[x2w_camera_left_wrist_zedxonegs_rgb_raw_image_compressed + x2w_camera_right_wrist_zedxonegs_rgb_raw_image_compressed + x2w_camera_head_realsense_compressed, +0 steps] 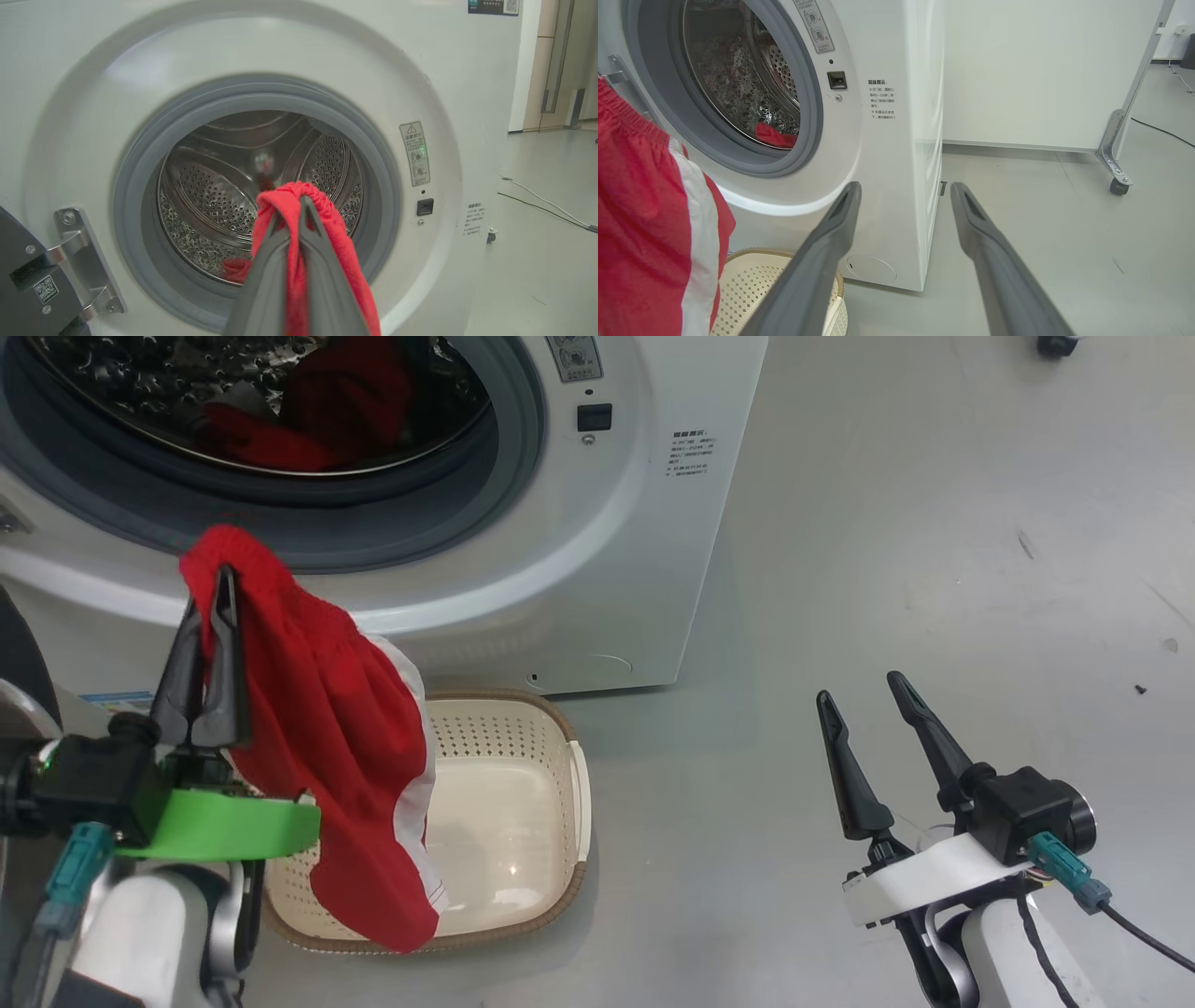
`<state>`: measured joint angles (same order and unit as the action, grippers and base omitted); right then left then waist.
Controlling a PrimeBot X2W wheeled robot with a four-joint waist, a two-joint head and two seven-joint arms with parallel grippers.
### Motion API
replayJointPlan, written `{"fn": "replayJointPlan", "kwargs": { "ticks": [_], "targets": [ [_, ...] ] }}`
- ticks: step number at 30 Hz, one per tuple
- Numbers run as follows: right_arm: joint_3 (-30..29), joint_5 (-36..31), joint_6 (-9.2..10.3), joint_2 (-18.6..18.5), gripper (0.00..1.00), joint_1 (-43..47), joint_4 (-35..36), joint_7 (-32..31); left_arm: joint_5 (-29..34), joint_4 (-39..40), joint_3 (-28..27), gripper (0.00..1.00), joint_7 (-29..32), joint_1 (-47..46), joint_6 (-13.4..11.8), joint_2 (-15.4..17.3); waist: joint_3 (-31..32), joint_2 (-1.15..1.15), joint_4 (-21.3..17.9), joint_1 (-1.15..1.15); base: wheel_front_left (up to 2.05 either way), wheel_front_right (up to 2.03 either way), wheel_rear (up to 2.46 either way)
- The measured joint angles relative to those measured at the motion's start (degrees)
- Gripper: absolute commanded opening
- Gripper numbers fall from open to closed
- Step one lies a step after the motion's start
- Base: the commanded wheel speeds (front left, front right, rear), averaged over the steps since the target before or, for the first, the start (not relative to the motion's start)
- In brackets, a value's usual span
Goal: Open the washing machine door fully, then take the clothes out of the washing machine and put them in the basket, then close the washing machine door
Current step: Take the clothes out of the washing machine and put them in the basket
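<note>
Grey floor (934, 569) fronts the washing machine (607, 569) at upper left. Left hand (210, 593) is clamped on the red garment (345, 747), which hangs over the basket (560, 737) at lower centre-left. Right hand (858, 685), lower right, has its fingers apart and empty. This looks like the transfer step: next, lower the garment and release it inside. More red fabric (327, 401) lies in the drum (112, 392).

The clothes (327, 737) are bright red with a white stripe down one edge — more red shows in the steel, hole-dotted drum (210, 196). The washing machine (597, 597) is white, its seal (135, 186) grey. The basket (495, 733) is cream with perforated walls and a brown woven-look rim. The floor (934, 569) is pale grey.
</note>
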<state>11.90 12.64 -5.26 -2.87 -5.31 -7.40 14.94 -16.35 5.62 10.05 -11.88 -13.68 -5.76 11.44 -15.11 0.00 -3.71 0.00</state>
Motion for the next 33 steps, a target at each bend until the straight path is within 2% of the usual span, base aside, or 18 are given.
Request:
{"fn": "replayJointPlan", "kwargs": {
  "ticks": [7, 15, 19, 33],
  "targets": [
    [0.4, -0.6, -0.25, 0.0, 1.0, 0.0, 0.6, 0.0, -1.3, -3.6, 2.0, 0.0, 1.3, 4.6, 0.0, -1.8, -1.5, 0.0, 0.3, 0.0, 0.0, 0.0, 0.0],
    [1.6, -0.8, -0.73, 0.0, 1.0, -0.2, 1.6, 0.0, -3.7, -9.7, 4.0, 0.0, 3.7, 5.2, 0.1, -3.3, -4.3, 0.0, -0.2, 0.0, 0.0, 0.0, 0.0],
    [1.7, -0.8, -0.74, 0.0, 1.0, -0.5, 2.5, 0.0, -3.7, -13.1, 4.8, 0.0, 5.0, 5.0, 1.0, -3.3, -6.4, 0.0, -0.7, 0.0, 0.0, 0.0, 0.0],
    [2.4, -0.7, -0.82, 0.0, 1.0, -5.0, 5.6, 0.0, -5.9, -25.4, 3.7, 0.0, 8.8, -4.6, 3.1, -3.1, -15.5, 0.0, -4.0, 0.0, 0.0, 0.0, 0.0]
  ]
}}
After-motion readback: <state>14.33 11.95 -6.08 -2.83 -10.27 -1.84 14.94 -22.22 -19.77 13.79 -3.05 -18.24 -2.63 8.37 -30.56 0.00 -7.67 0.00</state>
